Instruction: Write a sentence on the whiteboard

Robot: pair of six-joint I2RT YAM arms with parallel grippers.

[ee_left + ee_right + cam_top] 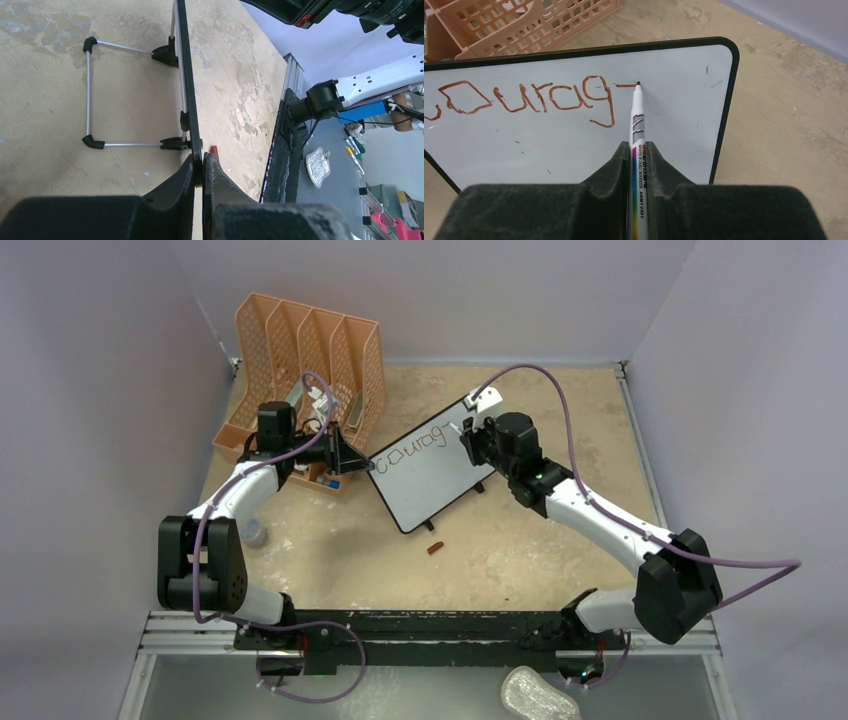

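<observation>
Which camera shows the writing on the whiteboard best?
Right wrist view: the writing sits close and head-on, legible as "courag". The top view shows it small and slanted; the left wrist view catches only the whiteboard edge-on, no letters.

Right hand point(638, 146) grips marker point(636, 115); tip on whiteboard point(674, 130) at short stroke after partial sentence point(526, 100) "courag"

arms point(236, 496) white shells, black joints | cables point(520, 366) purple, looping | left claw point(201, 161) black, scuffed | right claw point(638, 146) black, matte

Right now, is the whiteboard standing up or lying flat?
Standing: the whiteboard rests on its wire stand, with the left gripper shut on its edge.
</observation>
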